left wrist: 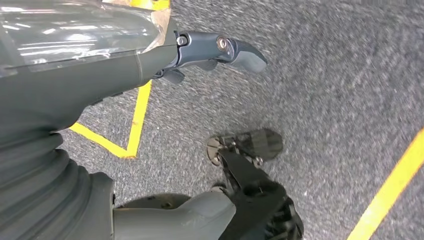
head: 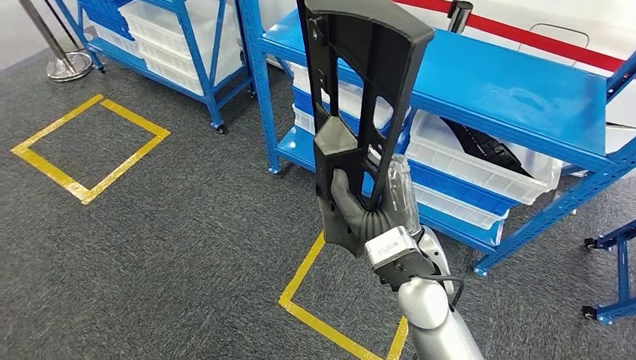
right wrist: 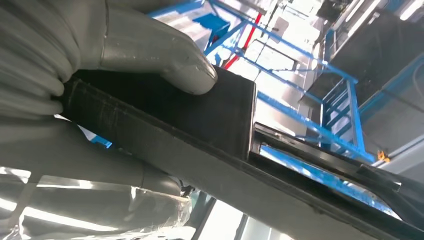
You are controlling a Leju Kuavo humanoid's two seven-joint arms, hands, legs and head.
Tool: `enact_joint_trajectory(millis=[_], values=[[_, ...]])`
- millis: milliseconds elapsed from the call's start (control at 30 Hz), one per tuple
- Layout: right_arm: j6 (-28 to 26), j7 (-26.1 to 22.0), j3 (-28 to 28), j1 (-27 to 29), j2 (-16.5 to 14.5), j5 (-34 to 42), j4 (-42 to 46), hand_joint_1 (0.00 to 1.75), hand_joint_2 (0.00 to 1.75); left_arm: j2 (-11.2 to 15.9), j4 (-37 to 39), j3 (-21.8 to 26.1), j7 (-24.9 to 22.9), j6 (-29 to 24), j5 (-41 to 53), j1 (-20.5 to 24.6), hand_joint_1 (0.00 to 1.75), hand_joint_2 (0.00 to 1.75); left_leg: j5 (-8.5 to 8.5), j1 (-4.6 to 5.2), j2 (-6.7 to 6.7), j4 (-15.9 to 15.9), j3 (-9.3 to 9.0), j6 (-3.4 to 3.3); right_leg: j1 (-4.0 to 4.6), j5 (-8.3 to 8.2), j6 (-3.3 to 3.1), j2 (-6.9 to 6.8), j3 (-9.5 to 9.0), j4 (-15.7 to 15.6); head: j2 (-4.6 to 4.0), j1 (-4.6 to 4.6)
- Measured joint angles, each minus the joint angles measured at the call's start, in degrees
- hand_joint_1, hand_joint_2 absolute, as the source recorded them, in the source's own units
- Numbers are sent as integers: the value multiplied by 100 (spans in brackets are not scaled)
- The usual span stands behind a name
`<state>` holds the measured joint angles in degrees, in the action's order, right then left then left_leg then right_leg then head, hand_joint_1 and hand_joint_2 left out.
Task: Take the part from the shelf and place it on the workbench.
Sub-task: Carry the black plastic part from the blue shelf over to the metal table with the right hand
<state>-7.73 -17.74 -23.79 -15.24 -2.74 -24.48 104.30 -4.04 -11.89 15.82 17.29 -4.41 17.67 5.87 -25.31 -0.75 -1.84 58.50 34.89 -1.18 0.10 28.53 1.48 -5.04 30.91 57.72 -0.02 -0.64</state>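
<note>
Before blue shelf, right hand gripping upright black part, left hand empty, fingers apart

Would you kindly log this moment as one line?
right hand: grips black part, upright | left hand: holds nothing, over carpet | blue shelf: ahead

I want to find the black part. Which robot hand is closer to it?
Right. The right hand grips the black part near its lower end; the left hand hangs over the carpet, away from it.

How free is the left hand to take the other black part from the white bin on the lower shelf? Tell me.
Free, but not near it yet. The left hand is open but hangs over the carpet, while the part in the bin lies under the blue shelf, behind the black part held up by the right hand.
</note>
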Motion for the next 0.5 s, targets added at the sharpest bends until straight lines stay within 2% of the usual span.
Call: enact_joint_trajectory(millis=[67,133,167,200,233,300,367,400,467,500], values=[[36,-25,64,58,-5,56,53,175,175,10,0,0,16,-3,44,7,0,175,46,-12,107,-35,13,-84,-19,277,-25,216,244,493,1,14],[68,-67,150,167,1,149,100,175,175,23,0,0,25,-5,91,14,0,175,70,-7,225,-37,49,-128,-39,614,-95,406,643,1328,2,31],[77,-81,186,222,4,183,111,175,175,27,0,0,27,-6,109,11,0,175,78,-3,288,-36,62,-139,-42,700,-99,447,803,1637,1,34],[80,-89,214,265,8,203,116,175,175,30,0,0,28,-7,122,6,0,175,87,2,354,-36,71,-146,-42,695,-78,472,859,1736,1,35],[83,-92,232,294,9,214,123,175,175,32,0,0,28,-7,129,0,0,175,95,6,419,-35,74,-148,-42,605,-43,488,796,1598,1,35],[84,-96,249,320,10,228,150,175,175,32,0,-1,28,-3,135,-4,0,175,115,9,546,-33,76,-132,-51,274,26,578,380,780,1,37],[85,-101,256,329,9,234,186,175,175,33,0,-2,29,1,137,-3,0,175,133,25,647,-25,85,-89,-52,45,21,716,63,122,1,36],[86,-103,260,333,8,235,199,175,175,34,0,-2,30,2,137,-5,0,175,143,30,682,-23,94,-62,-45,2,0,758,4,-4,1,34],[89,-106,268,338,4,237,215,175,175,37,0,-2,32,2,137,-15,0,175,175,22,743,-37,116,3,-33,-38,-68,703,-5,-20,1,32],[91,-106,270,337,1,238,219,175,175,45,0,-2,33,1,137,-21,0,175,167,14,724,-20,135,31,-45,-61,-105,661,-13,-30,1,31]])
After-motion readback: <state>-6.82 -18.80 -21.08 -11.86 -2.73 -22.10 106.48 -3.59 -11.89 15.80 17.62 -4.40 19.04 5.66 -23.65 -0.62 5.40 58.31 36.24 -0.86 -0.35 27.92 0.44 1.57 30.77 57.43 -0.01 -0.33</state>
